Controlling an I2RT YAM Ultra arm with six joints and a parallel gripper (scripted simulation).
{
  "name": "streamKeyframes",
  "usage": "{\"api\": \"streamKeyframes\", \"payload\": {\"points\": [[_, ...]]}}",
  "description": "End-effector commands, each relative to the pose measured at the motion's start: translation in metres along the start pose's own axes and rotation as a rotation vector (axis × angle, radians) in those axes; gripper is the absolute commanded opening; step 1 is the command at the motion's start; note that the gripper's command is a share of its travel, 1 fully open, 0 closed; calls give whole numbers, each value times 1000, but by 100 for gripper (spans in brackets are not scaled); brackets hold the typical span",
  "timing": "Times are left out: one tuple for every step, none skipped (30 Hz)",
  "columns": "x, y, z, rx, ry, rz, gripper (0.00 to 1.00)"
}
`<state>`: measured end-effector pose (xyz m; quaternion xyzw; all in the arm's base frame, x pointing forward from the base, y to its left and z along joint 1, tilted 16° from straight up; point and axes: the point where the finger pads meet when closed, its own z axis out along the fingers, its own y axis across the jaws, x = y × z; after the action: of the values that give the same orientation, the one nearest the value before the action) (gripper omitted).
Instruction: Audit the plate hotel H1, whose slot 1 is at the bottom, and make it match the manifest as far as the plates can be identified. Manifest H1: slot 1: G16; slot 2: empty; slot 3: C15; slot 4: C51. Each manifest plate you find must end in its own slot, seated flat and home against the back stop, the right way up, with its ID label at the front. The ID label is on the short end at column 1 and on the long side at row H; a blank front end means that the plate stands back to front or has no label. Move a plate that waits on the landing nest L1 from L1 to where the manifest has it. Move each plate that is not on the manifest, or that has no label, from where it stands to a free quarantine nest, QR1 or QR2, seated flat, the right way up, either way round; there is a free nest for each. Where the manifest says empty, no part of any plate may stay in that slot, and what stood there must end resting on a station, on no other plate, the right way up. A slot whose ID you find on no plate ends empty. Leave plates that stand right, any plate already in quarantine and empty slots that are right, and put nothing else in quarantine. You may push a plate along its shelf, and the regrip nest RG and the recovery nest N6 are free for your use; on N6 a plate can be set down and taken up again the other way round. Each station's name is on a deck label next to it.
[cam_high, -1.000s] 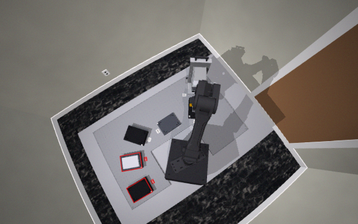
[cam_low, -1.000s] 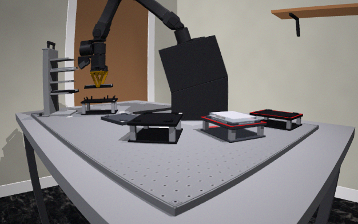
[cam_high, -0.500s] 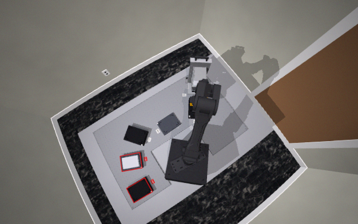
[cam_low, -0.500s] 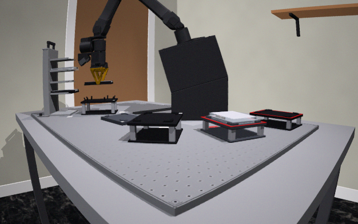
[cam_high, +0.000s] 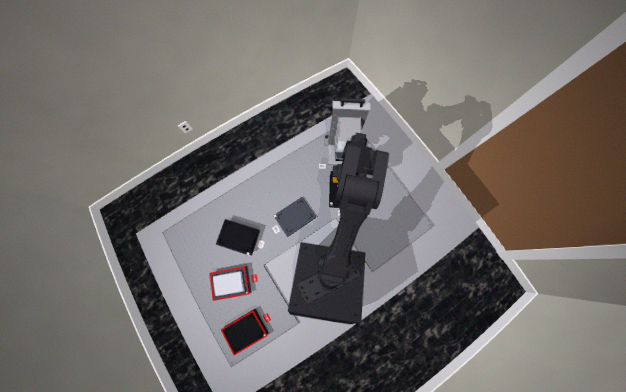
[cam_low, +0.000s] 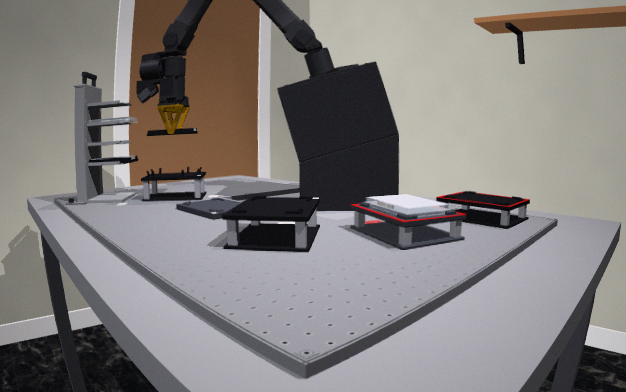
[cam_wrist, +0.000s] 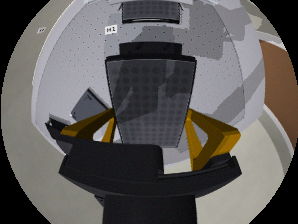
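My gripper (cam_low: 173, 128) (cam_wrist: 150, 111), with yellow fingers, is shut on a dark plate (cam_low: 176, 132) (cam_wrist: 152, 92) and holds it level in the air by its two long sides. It hangs above the empty black landing nest (cam_low: 172, 176), just in front of the grey plate hotel H1 (cam_low: 84, 145) (cam_high: 347, 112) (cam_wrist: 149, 11). The hotel's bottom shelf carries a dark plate (cam_low: 114, 160). The three upper shelves (cam_low: 111, 121) look thin and grey; I cannot tell what lies on them. No label on the held plate is readable.
A flat grey pad (cam_low: 207, 206) (cam_high: 296, 216) and a black raised nest (cam_low: 272, 207) (cam_high: 238, 236) stand mid-deck. One red-rimmed quarantine nest (cam_low: 365, 207) holds a white plate (cam_low: 407, 202) (cam_high: 229, 283); the other (cam_low: 482, 199) (cam_high: 245, 331) is bare. The arm base (cam_high: 327, 290) stands to the right.
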<state>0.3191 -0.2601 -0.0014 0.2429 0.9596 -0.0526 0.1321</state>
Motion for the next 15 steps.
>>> {"api": "streamKeyframes", "payload": {"points": [[-4, -1, -15, 1, -12, 0, 86], [-4, -1, -18, 1, -12, 0, 86], [-4, -1, -21, 1, -12, 0, 86], [-4, -1, -23, 1, -12, 0, 86], [-4, -1, -26, 1, -12, 0, 86], [-4, -1, -26, 1, -12, 0, 86], [-4, -1, -26, 1, -12, 0, 86], [-4, -1, -29, 1, -12, 0, 86], [-4, -1, -31, 1, -12, 0, 86], [-4, -1, -34, 1, -12, 0, 86], [-4, -1, -37, 1, -12, 0, 86], [-4, -1, -39, 1, -12, 0, 86], [-4, -1, -42, 1, -13, 0, 86], [-4, -1, -45, 1, -13, 0, 86], [-4, -1, -47, 1, -13, 0, 86]]}}
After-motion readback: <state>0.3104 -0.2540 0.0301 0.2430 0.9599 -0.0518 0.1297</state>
